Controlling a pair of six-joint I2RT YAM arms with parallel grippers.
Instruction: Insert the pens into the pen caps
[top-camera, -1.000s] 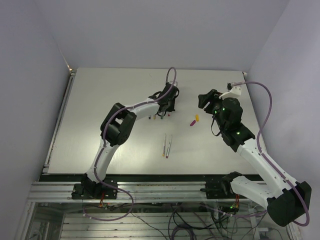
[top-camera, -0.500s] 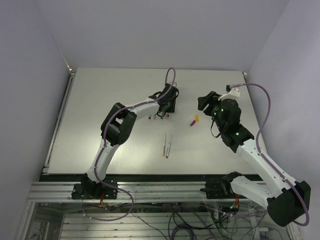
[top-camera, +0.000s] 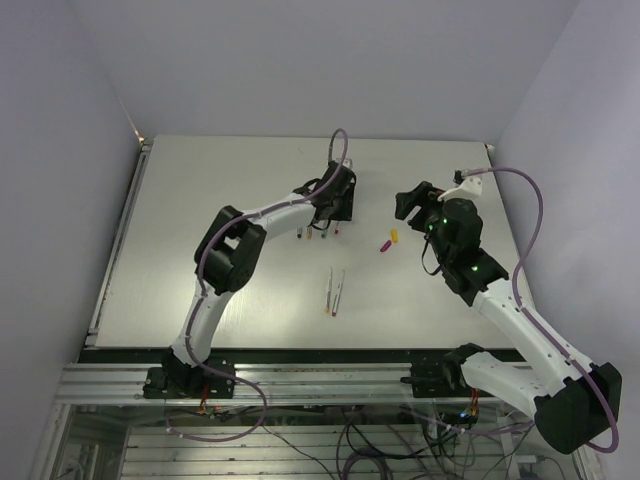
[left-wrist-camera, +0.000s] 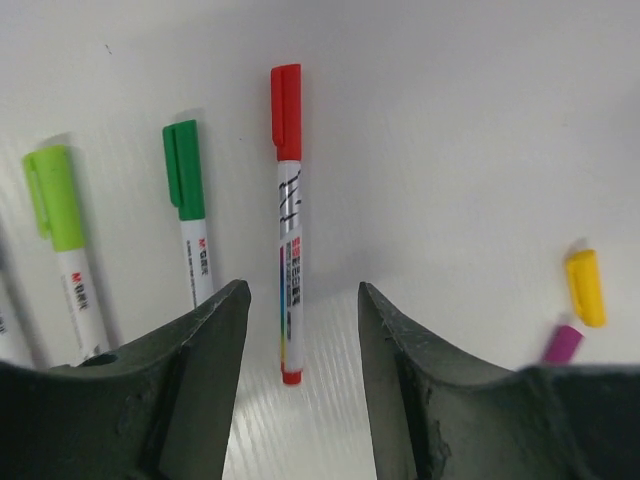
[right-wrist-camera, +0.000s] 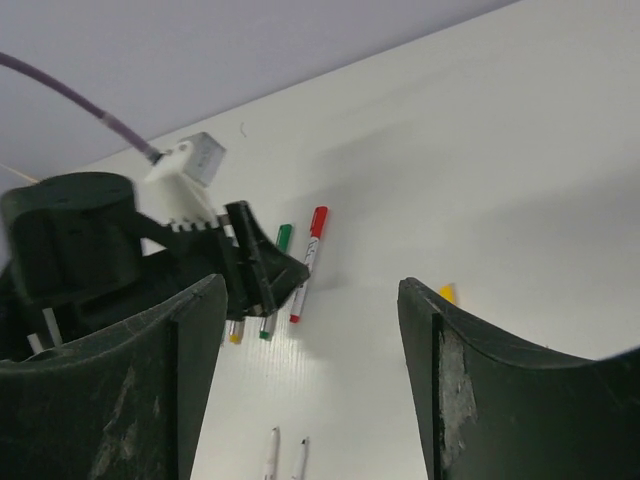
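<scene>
There is one tabletop (top-camera: 200, 200). On it I count six pens.

Four of them wear caps: a red-capped pen (left-wrist-camera: 288, 220), a green-capped pen (left-wrist-camera: 190, 215), a light-green-capped pen (left-wrist-camera: 62, 240), and a fourth pen (top-camera: 300, 235) whose cap colour I cannot make out.

Two have no caps: one bare pen (top-camera: 329, 290) and another bare pen (top-camera: 339, 290) right beside it.

There are two loose caps, a yellow cap (left-wrist-camera: 585, 288) and a purple cap (left-wrist-camera: 562, 343).

I see two robot arms, the left arm (top-camera: 235, 255) and the right arm (top-camera: 520, 320).
</scene>
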